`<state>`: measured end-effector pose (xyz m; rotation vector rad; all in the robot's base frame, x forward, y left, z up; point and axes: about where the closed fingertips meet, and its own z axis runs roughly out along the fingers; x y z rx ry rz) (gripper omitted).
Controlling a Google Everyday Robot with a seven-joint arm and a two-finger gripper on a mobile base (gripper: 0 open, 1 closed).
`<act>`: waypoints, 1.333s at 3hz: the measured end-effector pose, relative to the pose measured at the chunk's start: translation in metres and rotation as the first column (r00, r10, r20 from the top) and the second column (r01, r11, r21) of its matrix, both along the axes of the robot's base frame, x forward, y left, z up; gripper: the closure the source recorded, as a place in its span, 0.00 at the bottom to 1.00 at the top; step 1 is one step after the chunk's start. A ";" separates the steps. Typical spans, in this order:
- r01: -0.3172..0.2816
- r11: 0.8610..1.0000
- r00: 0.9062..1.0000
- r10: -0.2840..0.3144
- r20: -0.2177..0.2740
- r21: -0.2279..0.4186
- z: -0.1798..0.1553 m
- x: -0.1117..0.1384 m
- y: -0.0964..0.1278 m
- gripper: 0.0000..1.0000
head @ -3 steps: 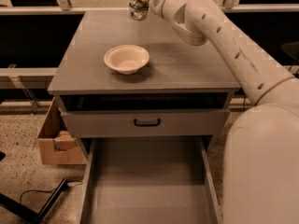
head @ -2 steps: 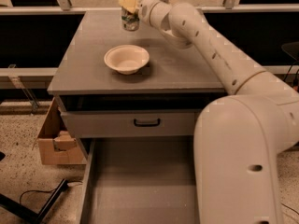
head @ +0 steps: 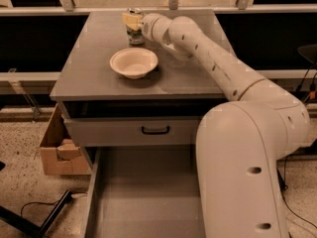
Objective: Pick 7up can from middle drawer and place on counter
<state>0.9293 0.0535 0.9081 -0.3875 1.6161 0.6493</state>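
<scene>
The 7up can [head: 134,33] stands upright at the back of the counter [head: 89,71], just behind the cream bowl [head: 133,62]. Its base is at or just above the counter top. My gripper [head: 131,21] reaches in from the right, and its yellowish fingers are closed around the can's upper part. The middle drawer [head: 143,197] is pulled open below, and its grey floor is bare. My arm's large white body covers the drawer's right side.
A closed drawer front with a black handle [head: 155,130] sits above the open drawer. A cardboard box [head: 58,150] stands on the floor to the left of the cabinet. A black stand leg [head: 37,219] lies at lower left. A railing runs behind the counter.
My gripper has carried the can to the left and down, from above the counter's back edge to a spot just behind the bowl.
</scene>
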 end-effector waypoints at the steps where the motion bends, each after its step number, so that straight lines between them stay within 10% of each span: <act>1: -0.003 1.000 1.000 0.002 0.004 0.002 0.000 0.000 0.005 0.82; 4: -0.010 1.000 1.000 0.010 0.001 0.002 -0.002 -0.001 0.012 0.13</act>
